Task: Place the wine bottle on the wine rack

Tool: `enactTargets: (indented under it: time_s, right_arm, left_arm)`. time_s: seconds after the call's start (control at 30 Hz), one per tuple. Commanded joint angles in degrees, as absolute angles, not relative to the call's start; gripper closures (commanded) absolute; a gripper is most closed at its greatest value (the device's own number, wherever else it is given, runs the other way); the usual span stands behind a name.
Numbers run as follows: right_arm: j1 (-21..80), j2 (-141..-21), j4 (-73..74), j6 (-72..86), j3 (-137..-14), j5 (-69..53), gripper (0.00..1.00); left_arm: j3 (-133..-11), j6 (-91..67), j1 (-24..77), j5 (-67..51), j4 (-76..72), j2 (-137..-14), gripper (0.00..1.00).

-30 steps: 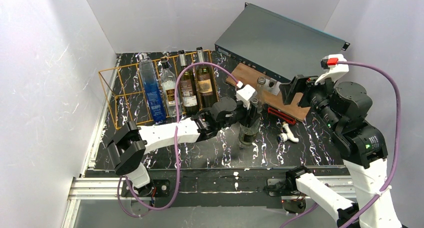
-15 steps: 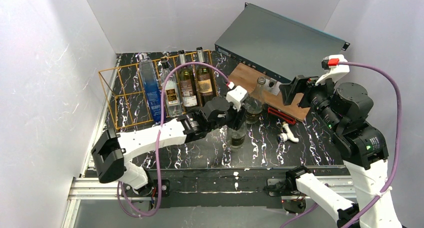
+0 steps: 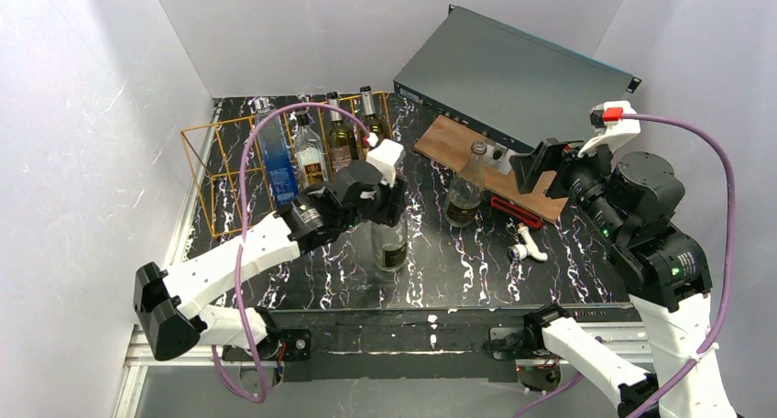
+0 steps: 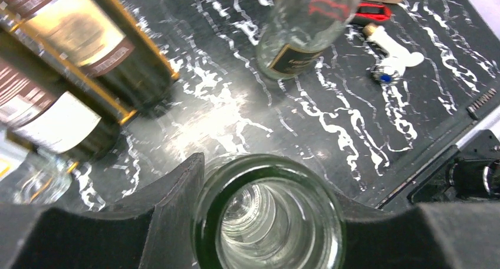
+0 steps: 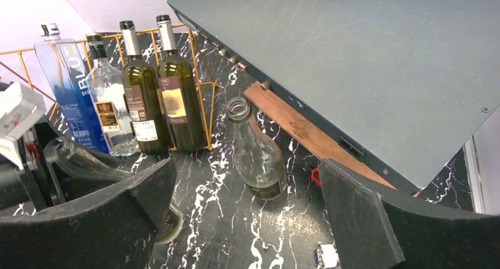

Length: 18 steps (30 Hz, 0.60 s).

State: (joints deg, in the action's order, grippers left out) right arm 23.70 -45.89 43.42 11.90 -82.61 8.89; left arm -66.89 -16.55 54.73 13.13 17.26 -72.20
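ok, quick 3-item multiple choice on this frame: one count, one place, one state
1. How many bottles are in the wine rack?
A. two
B. six
C. four

2. The loose clear bottle is:
A. lying on its side
B. upright beside the wooden board
C. in the rack

3. The left end effector is:
A. shut on the wine bottle at its neck
B. open and empty
C. out of view

Key:
1 C: four sit side by side in its bays.
2 B: the top and right wrist views show it standing by the board.
3 A: the left wrist view shows it clamped either side of the bottle's mouth.
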Motion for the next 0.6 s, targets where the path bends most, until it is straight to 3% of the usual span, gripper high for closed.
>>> enactTargets:
  time_s: [0.0, 0.57]
  right_arm:
    - [23.6, -45.09, 40.69, 12.86, -82.32, 8.64, 0.0]
    - [23.65, -47.39, 40.36, 14.46, -83.69, 6.92, 0.0]
  left_arm:
    - [-72.65, -18.99, 49.53, 12.77, 22.2, -65.35, 1.0]
    - [-80.04, -4.25, 27.15, 21.25, 39.7, -58.14, 1.0]
